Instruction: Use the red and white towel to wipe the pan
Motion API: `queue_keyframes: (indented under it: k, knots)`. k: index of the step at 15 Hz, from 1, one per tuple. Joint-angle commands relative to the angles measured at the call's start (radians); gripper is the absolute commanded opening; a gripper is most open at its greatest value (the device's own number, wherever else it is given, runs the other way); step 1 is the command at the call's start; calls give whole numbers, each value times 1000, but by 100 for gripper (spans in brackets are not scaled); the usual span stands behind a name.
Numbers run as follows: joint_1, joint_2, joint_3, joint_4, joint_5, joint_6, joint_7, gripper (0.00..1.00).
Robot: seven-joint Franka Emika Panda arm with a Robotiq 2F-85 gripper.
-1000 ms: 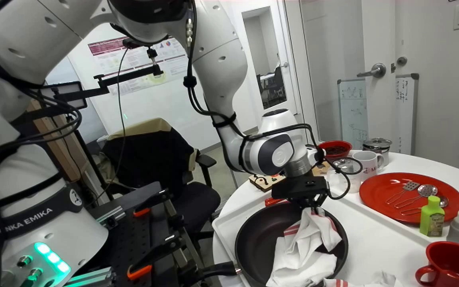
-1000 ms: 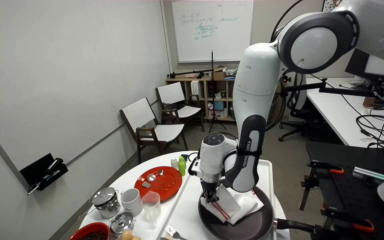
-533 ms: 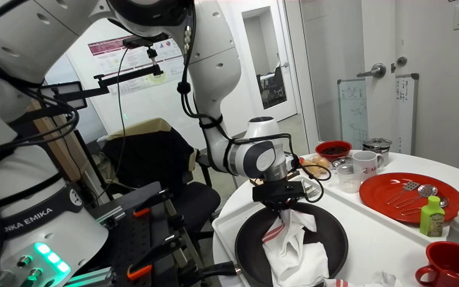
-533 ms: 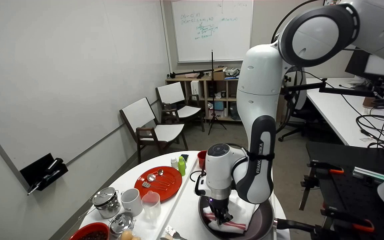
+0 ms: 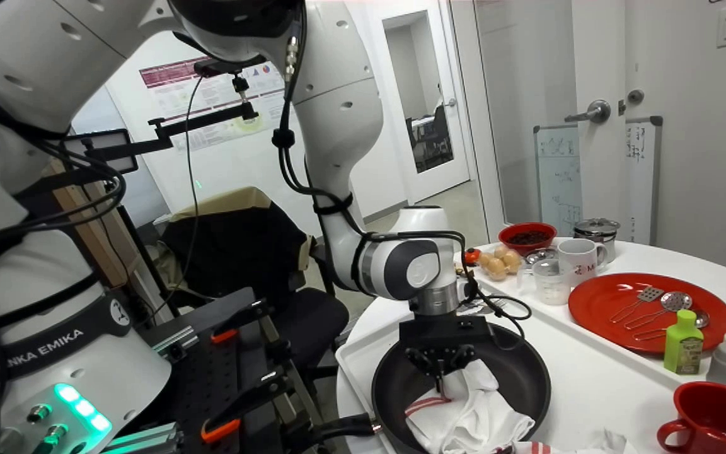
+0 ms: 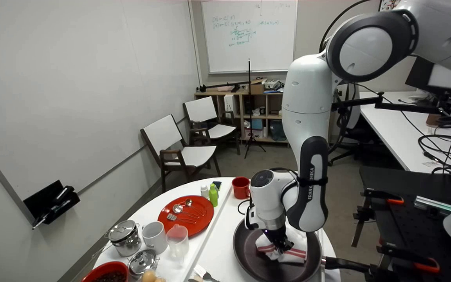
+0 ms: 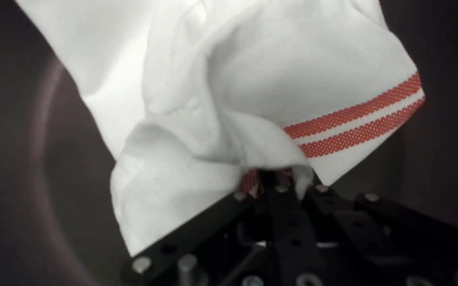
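Observation:
The white towel with red stripes lies bunched in the pan in both exterior views [image 5: 483, 416] [image 6: 300, 256]; it fills much of the wrist view [image 7: 300, 71]. The dark round pan shows in both exterior views [image 5: 524, 372] [image 6: 247, 250], and its inside shows in the wrist view [image 7: 70, 167]. My gripper [image 5: 441, 388] points down inside the pan, low over its floor; it also shows in an exterior view [image 6: 286, 246]. In the wrist view the fingers [image 7: 278, 178] are shut on a fold of the towel, which partly hides the fingertips.
The pan's handle [image 5: 344, 427] points toward the robot's base. Red plate with utensils [image 5: 628, 296], green bottle [image 5: 683, 343], red mug [image 5: 716, 416], clear measuring cup [image 5: 552, 284] and white mug [image 5: 577, 258] stand around. More striped cloth [image 5: 602, 446] lies beyond the pan's rim.
My gripper has moved across the pan, dragging the towel along, leftward and lower in one exterior picture and rightward in the opposite one. The grip stays shut on the towel.

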Motion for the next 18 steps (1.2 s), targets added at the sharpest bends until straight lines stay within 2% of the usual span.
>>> queue_keyframes:
  k: [1,4,10,18]
  knots:
    - [61,13,-114,50,-5,18,74,1]
    - [71,12,-163,81,14,103,168,1]
    - [94,-20,-141,85,28,208,277,1]
    - [132,-47,-65,-12,-71,267,175,1]
